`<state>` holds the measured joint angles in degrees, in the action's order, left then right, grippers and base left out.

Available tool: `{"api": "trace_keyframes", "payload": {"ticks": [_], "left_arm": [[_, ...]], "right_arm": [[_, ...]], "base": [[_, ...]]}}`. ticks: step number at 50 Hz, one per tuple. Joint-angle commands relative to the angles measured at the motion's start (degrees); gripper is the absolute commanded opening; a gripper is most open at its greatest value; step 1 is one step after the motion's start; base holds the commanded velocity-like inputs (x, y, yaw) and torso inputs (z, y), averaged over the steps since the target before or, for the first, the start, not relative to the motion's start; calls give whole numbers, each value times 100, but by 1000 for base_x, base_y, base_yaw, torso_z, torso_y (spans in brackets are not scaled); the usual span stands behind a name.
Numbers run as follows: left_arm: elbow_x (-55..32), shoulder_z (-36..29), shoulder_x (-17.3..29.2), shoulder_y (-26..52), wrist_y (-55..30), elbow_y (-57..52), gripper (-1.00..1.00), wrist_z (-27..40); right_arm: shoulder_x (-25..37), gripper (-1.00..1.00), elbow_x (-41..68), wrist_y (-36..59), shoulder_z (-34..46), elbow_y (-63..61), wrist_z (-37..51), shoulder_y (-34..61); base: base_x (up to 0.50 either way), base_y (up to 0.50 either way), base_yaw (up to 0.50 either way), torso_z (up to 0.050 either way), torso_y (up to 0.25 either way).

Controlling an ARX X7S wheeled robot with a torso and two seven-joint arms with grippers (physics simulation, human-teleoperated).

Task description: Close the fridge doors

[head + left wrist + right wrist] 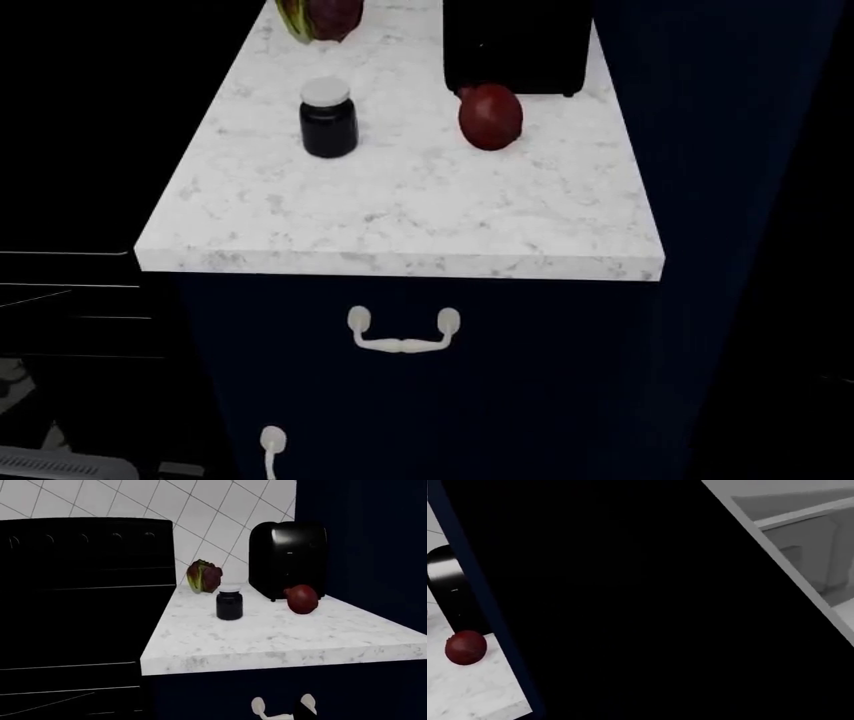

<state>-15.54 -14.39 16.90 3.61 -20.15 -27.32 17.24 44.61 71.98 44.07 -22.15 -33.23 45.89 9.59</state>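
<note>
One of the fridge doors [660,610] fills most of the right wrist view as a wide glossy black panel, very close to the camera. Along its far edge runs a pale grey rim, and beyond that I see white inner lining [804,545] with shelf-like ledges. No door handle shows. Only the dark tip of my left gripper appears, at the bottom edge of the left wrist view, and the head view shows no arm. I cannot tell how far the door stands open.
A white marble counter [400,215] tops a navy cabinet [534,380] with cream curved handles [403,335]. On it stand a dark jar [327,118], a red fruit [490,116], a black toaster [288,560] and a leafy vegetable [204,576]. A black stove [80,610] is beside it.
</note>
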Motion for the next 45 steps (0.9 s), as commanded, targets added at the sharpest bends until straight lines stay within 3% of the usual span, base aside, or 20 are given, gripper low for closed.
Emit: {"api": "trace_keyframes", "payload": {"ticks": [1,15,36,45], "left_arm": [[-15,-22,20,13,-9,-4,100,28],[-60,-39,48,19,38,38,100,16],[-129,-47,87,2,117,38,100,18],[-157,-39,98,-9,128,9,100,47]], "right_arm": [[342,100,-408,147,-365,241,275,666],[561,100,-260,386,72,894,459,1547],[783,100,247,652,36,1502,754,2246],[1017,100,142,837,559,1881,759,2982]], "base": [[0,-3,0,10,11],[0,-1,-1,1,4],[0,-1,-2,1,4],[1,-1,-2,2,5]]}}
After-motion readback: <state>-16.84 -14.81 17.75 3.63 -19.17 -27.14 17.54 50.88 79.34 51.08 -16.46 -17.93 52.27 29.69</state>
